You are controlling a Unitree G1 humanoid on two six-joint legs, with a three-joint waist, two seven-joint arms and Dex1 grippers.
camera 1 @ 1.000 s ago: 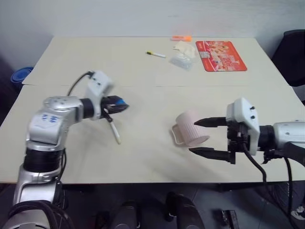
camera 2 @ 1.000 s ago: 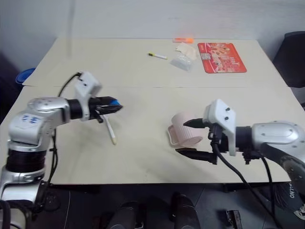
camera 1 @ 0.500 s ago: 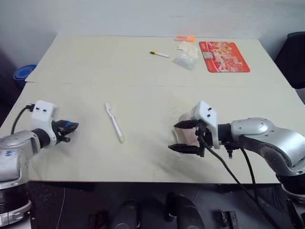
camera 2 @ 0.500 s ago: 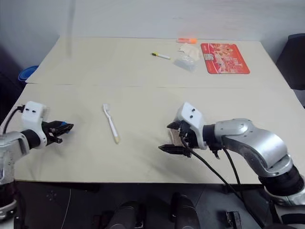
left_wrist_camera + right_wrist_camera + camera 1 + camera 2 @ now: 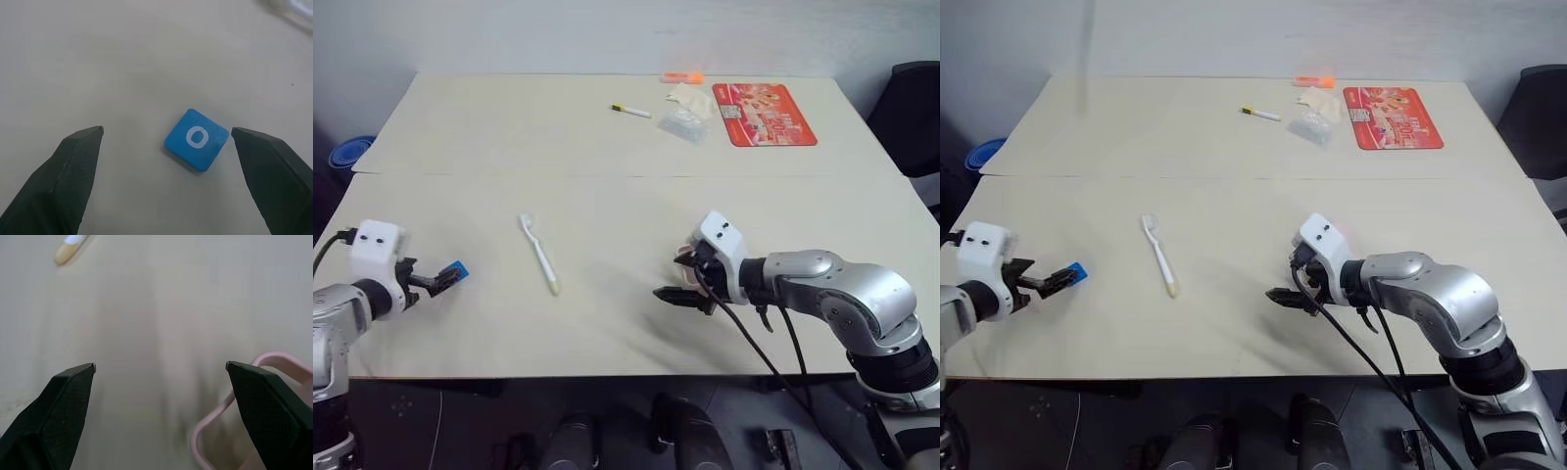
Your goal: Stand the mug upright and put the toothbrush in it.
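**Both grippers gaping, toothbrush lying loose between them**

The left gripper [image 5: 166, 142] is hanging over the near left part of the table [image 5: 607, 196] with its two black fingers [image 5: 73, 166] spread wide and nothing between them but bare tabletop and a small blue tile [image 5: 196, 139] bearing a white ring. The tile is lying flat just ahead of the fingertips, nearer the one finger than the other, and touching neither.

The right gripper [image 5: 680, 279] is reaching in from the near right with its jaws also standing wide apart. The mug [image 5: 244, 431] is sitting right at these jaws: its pale pink loop handle is showing just inside one fingertip in the right wrist view, while from the head camera the gripper's white housing is covering most of the body, so whether the mug is lying on its side or touching a finger is hard to say; nothing is being clamped.

The toothbrush [image 5: 539, 255] is lying flat on the table, well ahead of the left jaws and well clear of the right ones, roughly midway between the two grippers, with its bristled head pointing toward the far side and its yellowish tip toward the near edge.

Far beyond both jaws, a short marker [image 5: 632, 111], a crumpled clear wrapper [image 5: 683, 123] and a red printed mat [image 5: 766, 114] are resting near the back edge.
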